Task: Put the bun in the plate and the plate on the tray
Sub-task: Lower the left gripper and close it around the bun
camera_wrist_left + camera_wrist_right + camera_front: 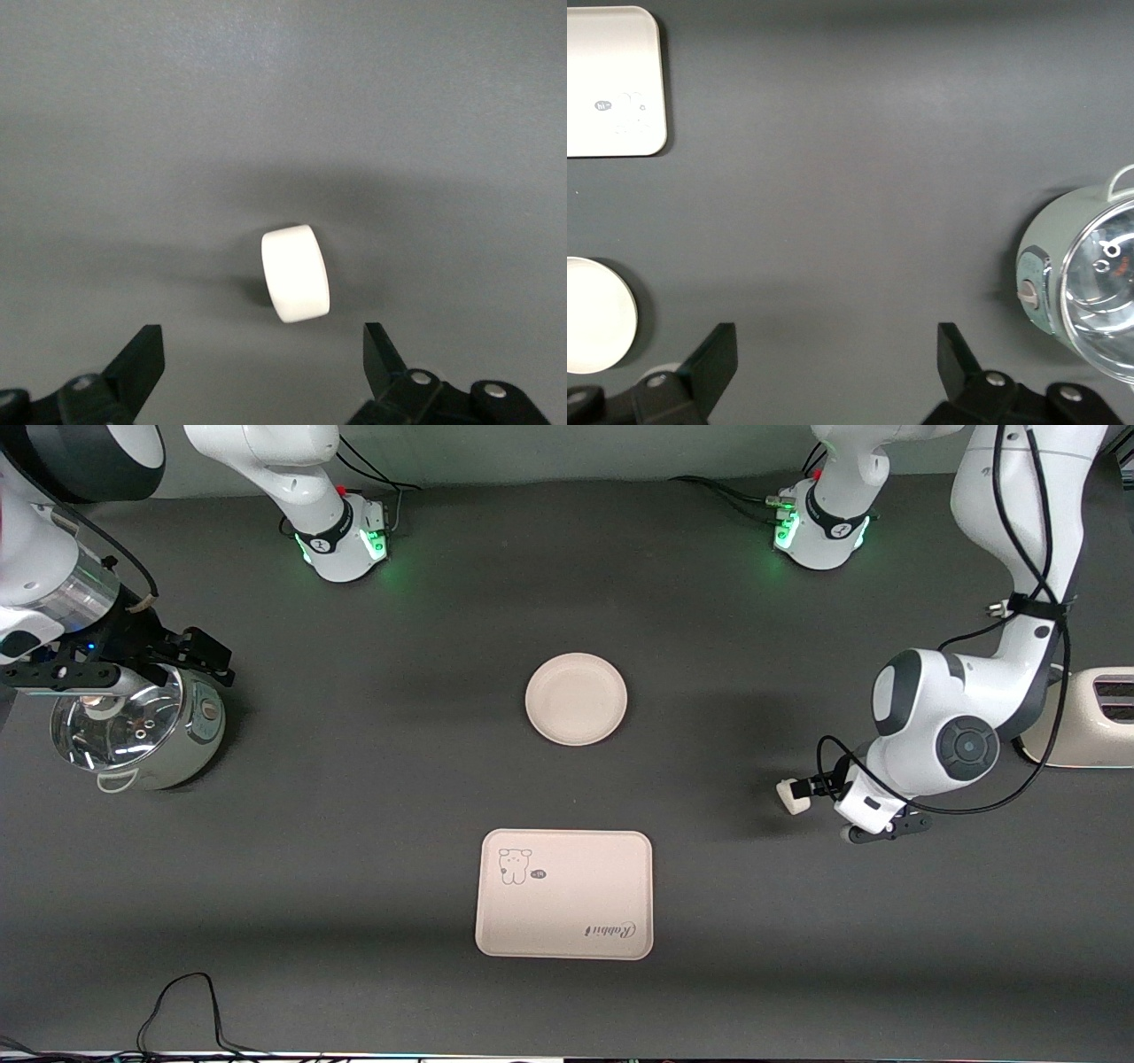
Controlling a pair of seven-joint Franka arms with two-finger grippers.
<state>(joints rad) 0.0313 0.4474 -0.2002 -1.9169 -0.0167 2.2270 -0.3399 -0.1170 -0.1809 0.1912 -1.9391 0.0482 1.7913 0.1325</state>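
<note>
Dark gray tabletop held a plate mid-surface and a tray toward the front-camera edge. Left tool, fingers apart, sat low beside the bun near the left arm's end; right tool, fingers apart, hung above a pot at the right arm's end.

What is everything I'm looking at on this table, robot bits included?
Small white stubby bun: one, on the dark table toward the left arm's end.
Round cream-beige plate: one, mid-table, holding nothing.
Cream-pink rectangular tray: one, nearer the front camera than the plate.
Pale grey-green pot: one, right arm's end.
Cream toaster: one, left arm's end.
Left gripper: open, at the bun, not gripping it.
Right gripper: open, beside the pot, moving.
</note>
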